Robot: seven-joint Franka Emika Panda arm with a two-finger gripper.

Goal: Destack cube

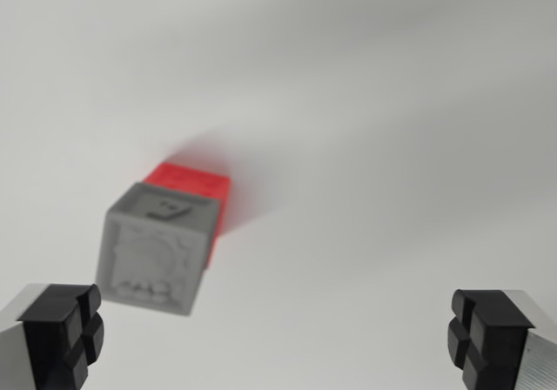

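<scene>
**Stack sitting left of the tool's centre line**

The white tabletop is filling nearly the whole wrist view, bare apart from the cubes and their soft shadow running up and to the right.

On it, the grey cube is resting on top of the red cube — only a strip of red is showing past the grey one's far edge and down its right side. The picture is slightly blurred, but I can make out the raised marks on the grey faces. The stack is appearing turned a little, with one corner edge pointing toward the camera's lower side.

The tool is spread wide and gripping nothing — its two black fingertips are showing at the lower corners of the view, with bare tabletop between them.

The relation that matters: the stack is lying ahead of the tool and well to the wrist view's left of the midpoint between the fingertips, nearer the left-hand tip than the right. By my judgement, the tool is needing a shift leftward and forward, plus perhaps a small twist to square up with the grey cube's flat sides, before closing on it.
</scene>
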